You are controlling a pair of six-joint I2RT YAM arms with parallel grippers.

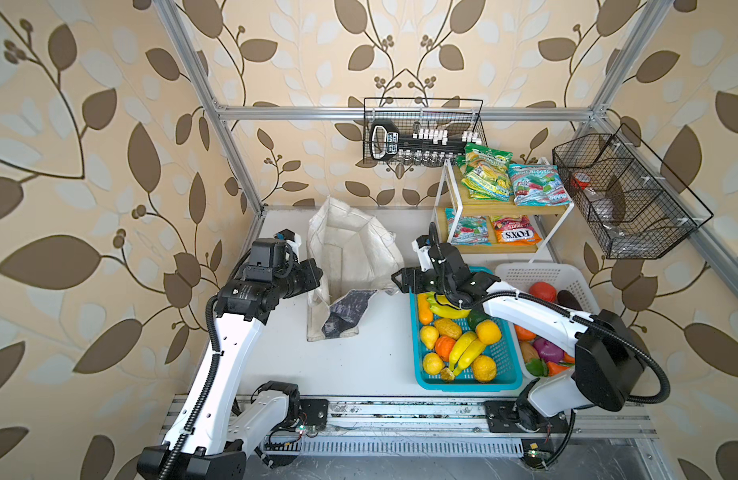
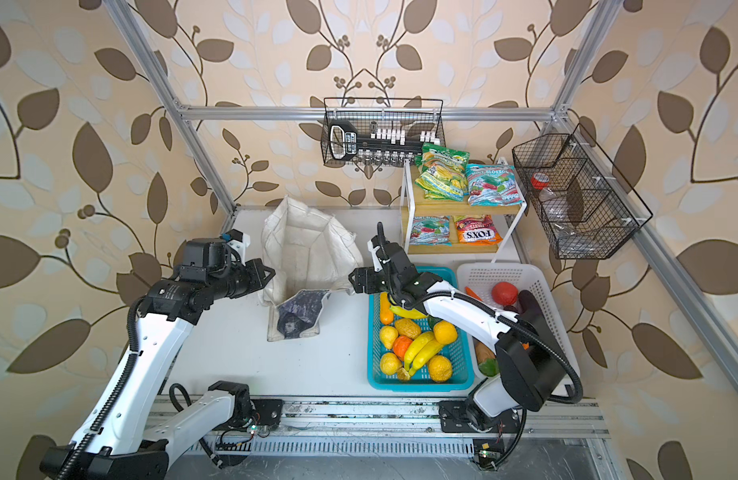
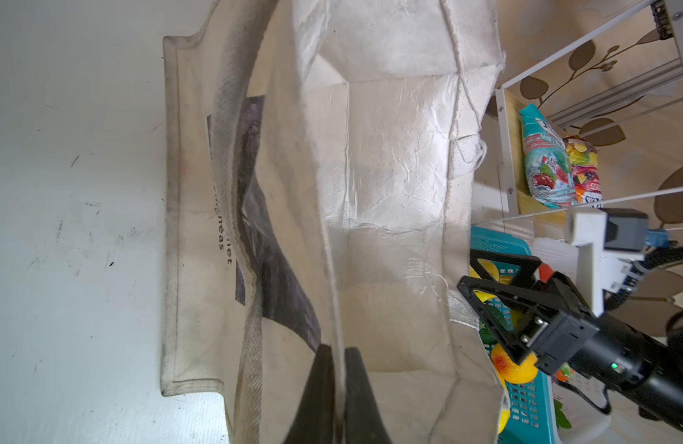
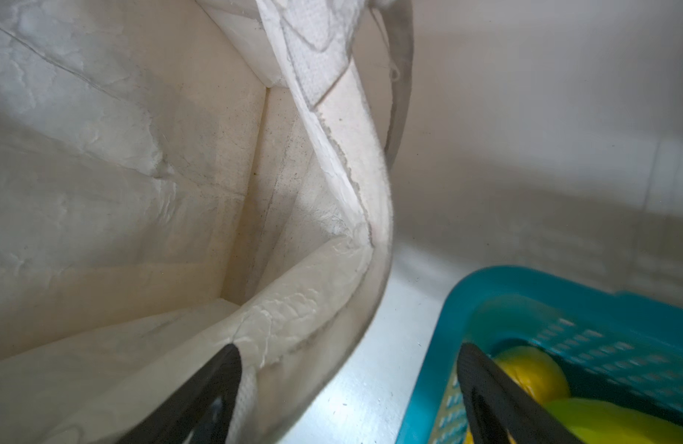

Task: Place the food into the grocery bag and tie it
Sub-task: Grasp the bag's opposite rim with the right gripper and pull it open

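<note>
Centrally, grocery bag gaping open, left gripper clamped on its left rim, right gripper jaws apart over its right rim, turquoise basket lower right.

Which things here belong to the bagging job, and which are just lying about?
Job: tote, fruit, snack packets, left gripper pinching the tote's rim, open right gripper astride its rim.
Lying about: socket set, its wire basket, side wire basket.

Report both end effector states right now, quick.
Left end effector: closed, pinching the rim of the floppy off-white cloth tote bag.
Right end effector: open, holding nothing, jaws on either side of the tote's opposite rim.
</note>
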